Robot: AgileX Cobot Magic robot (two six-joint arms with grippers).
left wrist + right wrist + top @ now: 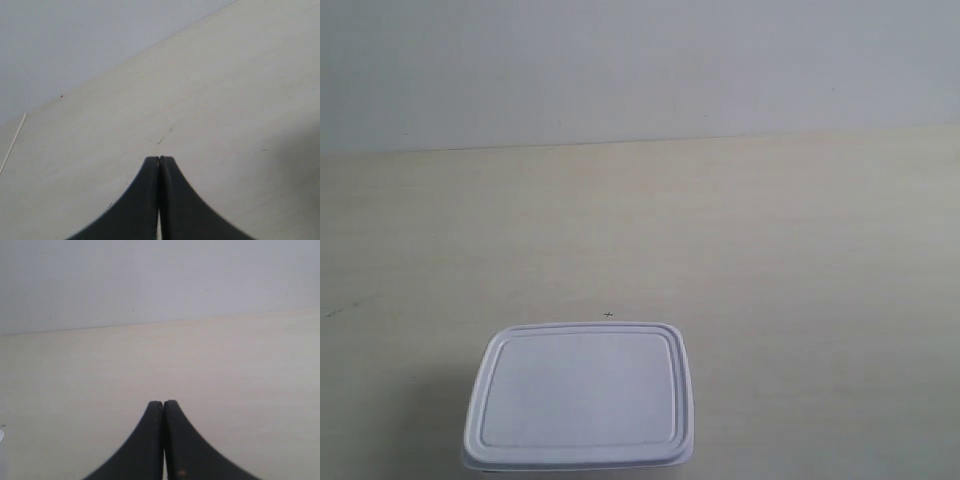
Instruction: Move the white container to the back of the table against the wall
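Bench (410, 250) runs unbroken back to the wall (420, 70), so the white container (579, 395), low in the exterior view and left of centre, well apart from the wall, seems to have an open path back. Its lid (620, 370) is seated all round, hiding whatever is inside. The left gripper (159, 159) hangs over the bench clenched on nothing. The right gripper (163, 402) is likewise clenched and empty, and both look parked ahead of any approach.

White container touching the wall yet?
Apart. The exterior view shows a broad stretch of bare table between the white container and the wall.
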